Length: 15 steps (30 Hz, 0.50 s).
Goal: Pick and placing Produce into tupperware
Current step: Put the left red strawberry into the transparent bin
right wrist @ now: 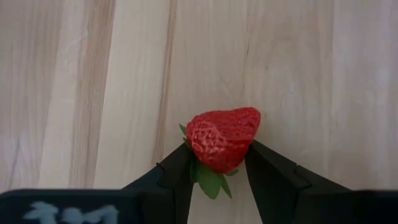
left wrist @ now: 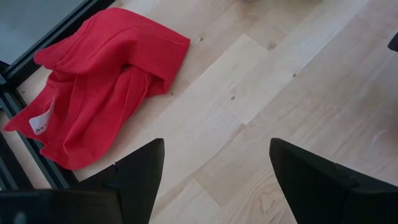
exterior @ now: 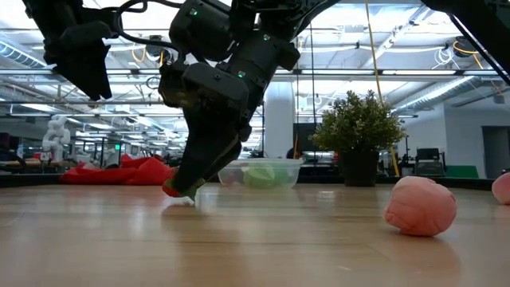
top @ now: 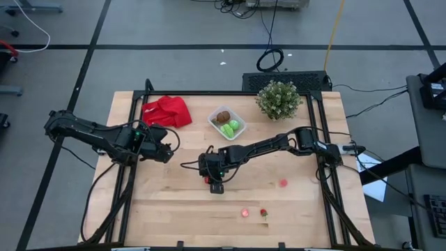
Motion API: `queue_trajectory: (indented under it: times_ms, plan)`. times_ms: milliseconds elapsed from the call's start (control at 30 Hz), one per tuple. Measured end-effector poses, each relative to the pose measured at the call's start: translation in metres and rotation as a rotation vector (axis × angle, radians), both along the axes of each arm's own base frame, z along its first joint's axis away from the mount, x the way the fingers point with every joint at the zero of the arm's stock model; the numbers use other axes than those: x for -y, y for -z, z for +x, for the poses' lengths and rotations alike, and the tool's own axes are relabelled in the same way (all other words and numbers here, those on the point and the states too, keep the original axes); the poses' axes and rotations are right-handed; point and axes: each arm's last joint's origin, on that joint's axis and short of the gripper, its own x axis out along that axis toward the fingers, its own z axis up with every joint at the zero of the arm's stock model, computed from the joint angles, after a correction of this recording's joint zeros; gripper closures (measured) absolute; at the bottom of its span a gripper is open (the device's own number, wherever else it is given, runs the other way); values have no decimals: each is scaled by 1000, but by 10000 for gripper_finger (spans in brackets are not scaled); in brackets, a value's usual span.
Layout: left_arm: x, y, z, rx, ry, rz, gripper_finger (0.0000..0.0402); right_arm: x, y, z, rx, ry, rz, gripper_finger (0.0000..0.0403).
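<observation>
My right gripper (top: 213, 183) is at the table's middle, low over the wood, shut on a red toy strawberry (right wrist: 222, 138) with green leaves; it also shows in the low view (exterior: 180, 190). The clear tupperware (top: 227, 123) stands behind it and holds a brown piece and green pieces. My left gripper (top: 167, 150) is open and empty over bare wood, near the red cloth (left wrist: 106, 81). A pink piece (top: 283, 183), another pink piece (top: 245, 212) and a small red one (top: 264, 213) lie loose on the table. My right gripper pinches the strawberry at its leafy end (right wrist: 208, 167) between its two fingers (right wrist: 177, 177). The fingers slant down from above. The red body sticks out past the fingertips. In the low view the strawberry is at table height; whether it rests on the wood I cannot tell.
A bushy potted plant (top: 279, 99) stands at the far right, next to the tupperware. The red cloth (top: 167, 111) lies at the far left. Black frame rails run along the table's left and right sides. Bare wood lies toward the near edge.
</observation>
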Motion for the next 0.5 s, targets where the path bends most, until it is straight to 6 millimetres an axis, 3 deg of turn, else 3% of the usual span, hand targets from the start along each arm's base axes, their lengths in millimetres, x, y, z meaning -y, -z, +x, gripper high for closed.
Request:
queue_trajectory:
  times_ms: [233, 500]
  plan:
    - [0, 0, 0, 0, 0, 0, 105, 8, -11, 2, 47, 1, -11, 273]
    - [0, 0, 0, 1, 0, -2, 105, 27, -50, -8, 94, 27, -105, 273]
